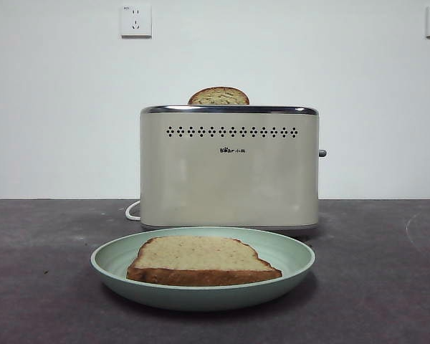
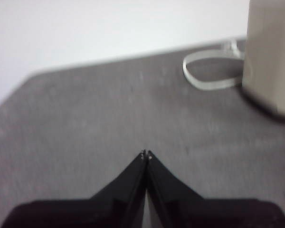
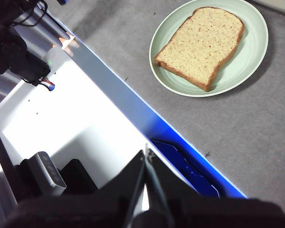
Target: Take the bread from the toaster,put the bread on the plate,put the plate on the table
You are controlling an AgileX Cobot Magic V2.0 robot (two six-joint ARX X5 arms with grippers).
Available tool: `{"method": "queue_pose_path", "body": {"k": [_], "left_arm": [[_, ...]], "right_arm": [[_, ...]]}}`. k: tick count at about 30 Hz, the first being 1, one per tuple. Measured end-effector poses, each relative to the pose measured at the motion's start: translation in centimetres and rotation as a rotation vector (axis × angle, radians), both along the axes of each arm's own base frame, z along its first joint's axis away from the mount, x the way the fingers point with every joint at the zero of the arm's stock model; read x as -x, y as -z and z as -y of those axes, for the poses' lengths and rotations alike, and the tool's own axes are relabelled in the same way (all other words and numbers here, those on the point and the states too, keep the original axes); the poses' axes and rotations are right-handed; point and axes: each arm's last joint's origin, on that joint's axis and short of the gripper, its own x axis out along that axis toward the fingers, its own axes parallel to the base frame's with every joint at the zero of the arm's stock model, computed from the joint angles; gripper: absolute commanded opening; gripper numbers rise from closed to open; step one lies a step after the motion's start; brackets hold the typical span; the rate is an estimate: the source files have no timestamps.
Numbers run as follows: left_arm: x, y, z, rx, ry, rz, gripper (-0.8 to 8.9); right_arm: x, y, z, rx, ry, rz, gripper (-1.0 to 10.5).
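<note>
The bread (image 1: pixel 201 261) lies flat in the mint-green plate (image 1: pixel 295 252), which rests on the table (image 1: pixel 376 294) in front of the cream toaster (image 1: pixel 229 175). A second slice (image 1: pixel 218 96) pokes out of the toaster's top. Neither arm appears in the front view. My left gripper (image 2: pixel 146 154) is shut and empty above the table, with the toaster's (image 2: pixel 270 57) corner off to one side. My right gripper (image 3: pixel 146 153) is shut and empty over the table's edge, well apart from the plate (image 3: pixel 254 54) and its bread (image 3: pixel 202 45).
A white power cord (image 2: pixel 209 71) loops on the table beside the toaster. The right wrist view shows a white base with a blue-lit edge (image 3: pixel 133 107) and black equipment (image 3: pixel 14 52) beyond the table. Wall sockets (image 1: pixel 135 20) sit high on the wall.
</note>
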Motion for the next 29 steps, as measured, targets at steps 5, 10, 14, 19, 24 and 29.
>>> {"method": "queue_pose_path", "body": {"k": [5, 10, 14, 19, 24, 29], "left_arm": [[0.01, 0.00, 0.00, 0.023, -0.003, -0.002, -0.04], [0.01, 0.00, 0.00, 0.031, -0.006, -0.002, -0.04], [0.01, 0.01, 0.00, 0.031, -0.006, -0.003, -0.04], [0.01, 0.01, 0.00, 0.031, -0.006, -0.003, -0.04], [0.01, 0.01, 0.00, 0.031, -0.006, -0.003, -0.04], [0.01, 0.01, 0.00, 0.031, -0.006, -0.002, -0.04]], "right_arm": [[0.00, 0.00, 0.00, 0.000, 0.000, 0.000, 0.0], [0.00, 0.00, 0.00, 0.000, 0.000, 0.000, 0.0], [0.00, 0.00, 0.00, 0.000, 0.000, 0.000, 0.0], [0.00, 0.00, 0.00, 0.000, 0.000, 0.000, 0.0], [0.00, 0.00, 0.00, 0.000, 0.000, 0.001, 0.0], [-0.10, -0.10, 0.18, 0.024, 0.021, 0.058, 0.0]]}}
